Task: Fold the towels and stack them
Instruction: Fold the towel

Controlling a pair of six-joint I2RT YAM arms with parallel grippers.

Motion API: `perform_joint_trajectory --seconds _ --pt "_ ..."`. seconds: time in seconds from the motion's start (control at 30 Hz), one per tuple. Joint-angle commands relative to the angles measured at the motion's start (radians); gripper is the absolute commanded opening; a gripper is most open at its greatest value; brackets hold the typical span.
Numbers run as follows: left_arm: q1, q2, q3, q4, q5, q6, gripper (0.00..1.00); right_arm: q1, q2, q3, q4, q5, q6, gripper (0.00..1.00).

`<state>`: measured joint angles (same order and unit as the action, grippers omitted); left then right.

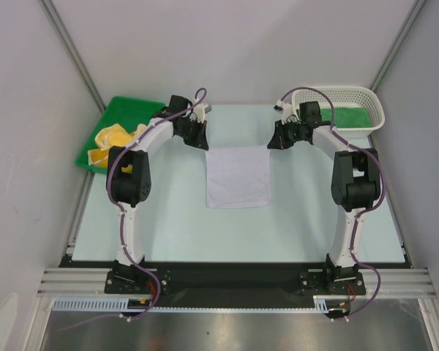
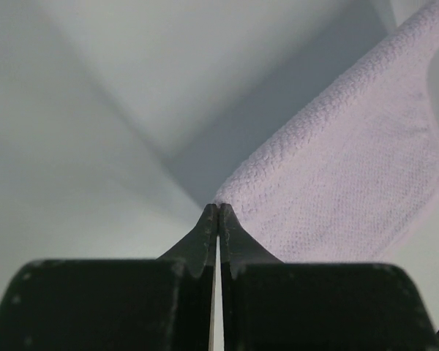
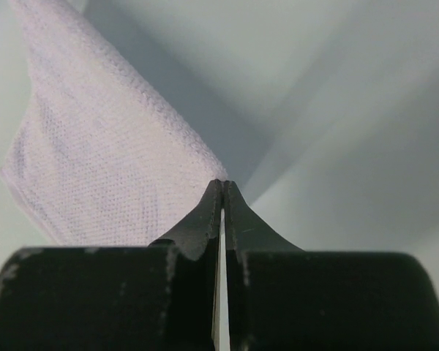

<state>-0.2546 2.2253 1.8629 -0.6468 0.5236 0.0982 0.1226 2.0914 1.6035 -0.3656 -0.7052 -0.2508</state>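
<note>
Our left claw (image 2: 218, 208) has its jaws squeezed together on one far corner of the towel (image 1: 238, 175), and the right claw (image 3: 222, 183) is clamped the same way on the other far corner. In both wrist views the cloth starts right at the tips and runs off as a rounded edge. We can't tell from these whether that's a fold or just the hem curling.

From above, the towel sits mid-table (image 1: 168, 219). Its held edge is at 12 o'clock and the rest lies flat toward 6. Pinching both corners at once makes sense to us: it keeps the edge taut and square, so we could carry it over toward 6 for a clean half fold.

Further out, the bin (image 1: 124, 106) at 10 o'clock holds crumpled yellow towels (image 1: 113, 139), which we'd guess are the ones waiting. The basket (image 1: 377, 110) at 2 o'clock has a flat green towel (image 1: 347, 117) in it, so that's probably where the stack goes. We're early in this one, with the fold not yet made.
</note>
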Motion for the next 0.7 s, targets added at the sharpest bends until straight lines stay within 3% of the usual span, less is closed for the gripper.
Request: perform_joint_trajectory --seconds 0.0,0.67 --pt "-0.005 -0.121 -0.036 0.032 -0.027 0.028 0.0 0.02 -0.082 -0.048 0.066 0.056 0.019 0.0" --pt "-0.075 -0.354 -0.327 0.073 -0.106 -0.005 0.0 0.072 -0.378 -0.407 0.174 0.248 0.133 0.0"
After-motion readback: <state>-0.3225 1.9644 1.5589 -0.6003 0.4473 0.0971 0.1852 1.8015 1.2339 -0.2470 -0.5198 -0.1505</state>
